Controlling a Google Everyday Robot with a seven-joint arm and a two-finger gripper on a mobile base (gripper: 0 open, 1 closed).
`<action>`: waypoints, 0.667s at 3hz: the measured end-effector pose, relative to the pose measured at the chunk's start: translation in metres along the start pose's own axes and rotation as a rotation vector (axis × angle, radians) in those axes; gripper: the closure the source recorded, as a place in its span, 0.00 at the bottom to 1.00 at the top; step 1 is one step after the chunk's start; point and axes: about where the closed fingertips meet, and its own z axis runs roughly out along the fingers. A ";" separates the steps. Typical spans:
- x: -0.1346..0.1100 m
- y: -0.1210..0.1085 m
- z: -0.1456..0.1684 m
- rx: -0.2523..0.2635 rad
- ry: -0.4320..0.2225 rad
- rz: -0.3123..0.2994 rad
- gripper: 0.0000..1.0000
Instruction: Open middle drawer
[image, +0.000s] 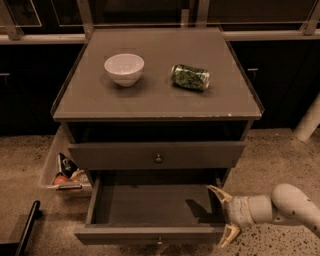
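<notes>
The middle drawer (150, 206) is a grey-brown wooden drawer. It stands pulled far out, and its inside is bare. Its front edge holds a small round knob (159, 241) at the bottom of the view. My gripper (223, 215) is at the drawer's front right corner, with one finger (218, 192) over the right side wall and the other outside the front. The fingers are spread and hold nothing. The slim drawer (120, 156) above shows its own knob (158, 158). A third drawer below is out of view.
On the cabinet top (155, 100) stand a white bowl (124, 68) and a green can (190, 77) lying on its side. A bin (65, 172) with snack bags sits on the floor at the left. A dark bar (25, 227) lies at the lower left.
</notes>
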 end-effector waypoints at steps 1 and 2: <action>-0.024 -0.018 -0.023 0.023 0.034 -0.056 0.00; -0.043 -0.030 -0.045 0.052 0.051 -0.097 0.00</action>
